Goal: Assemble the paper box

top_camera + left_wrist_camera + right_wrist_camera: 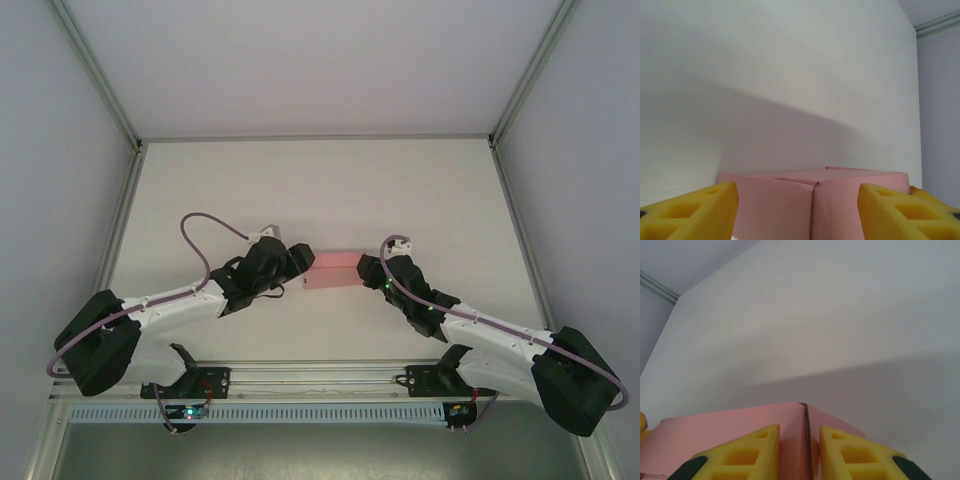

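So the pink paper box (pixel 335 270) sat pretty much in the middle of the white table (pixel 300 180). It lay flat with its long side running left to right, and it was folded up into a box shape, not a flat sheet. From the left wrist camera we could see a seam running down its near face where two panels met, with a sliver of the top face above that.

The left gripper (pixel 303 268) was right at the box's left end. Its yellow fingers (pixel 695 212) stood wide apart, one in front of each lower corner of that near face. We honestly couldn't tell if they were touching the card or just sitting in front of it.

The right gripper (pixel 362 268) was up against the box's right end. The fingers there (pixel 740 457) were close together with only a narrow gap. A raw edge of the pink card stood in that gap, nearer one finger than the other. Whether they were actually squeezing it, we couldn't tell.

Further out, the left arm (pixel 170 305) and right arm (pixel 500 345) reached in from the near corners of the table.
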Controlling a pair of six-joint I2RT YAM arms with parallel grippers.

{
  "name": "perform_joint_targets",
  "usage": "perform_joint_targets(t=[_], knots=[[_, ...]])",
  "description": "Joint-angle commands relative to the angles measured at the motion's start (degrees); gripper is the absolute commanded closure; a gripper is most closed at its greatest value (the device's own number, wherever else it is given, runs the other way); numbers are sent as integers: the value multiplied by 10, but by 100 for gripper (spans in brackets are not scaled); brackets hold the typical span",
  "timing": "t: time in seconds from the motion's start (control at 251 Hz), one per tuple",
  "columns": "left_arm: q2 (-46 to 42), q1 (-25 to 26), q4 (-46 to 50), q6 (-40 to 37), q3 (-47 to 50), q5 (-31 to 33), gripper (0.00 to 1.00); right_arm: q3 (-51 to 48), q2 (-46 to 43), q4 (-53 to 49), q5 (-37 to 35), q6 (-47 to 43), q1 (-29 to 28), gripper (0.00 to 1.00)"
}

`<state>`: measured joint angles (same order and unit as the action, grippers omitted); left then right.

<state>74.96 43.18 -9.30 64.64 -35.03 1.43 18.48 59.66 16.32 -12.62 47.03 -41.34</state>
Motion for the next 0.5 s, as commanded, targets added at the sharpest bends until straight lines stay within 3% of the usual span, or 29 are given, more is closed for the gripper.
perform_joint_targets(t=[0.0,0.192,0.399,0.495], knots=[[-15,-4,-19,2,34,-16,39,-42,19,-156,-1,3,4,75],[-7,-5,-57,-9,72,-22,44,-40,24,-154,-1,4,5,75],[24,-5,-124,-33,137,-23,67,-51,39,-115,2,-11,5,76],[41,-4,-173,-55,172,-26,68,-69,44,-68,11,-32,6,77]])
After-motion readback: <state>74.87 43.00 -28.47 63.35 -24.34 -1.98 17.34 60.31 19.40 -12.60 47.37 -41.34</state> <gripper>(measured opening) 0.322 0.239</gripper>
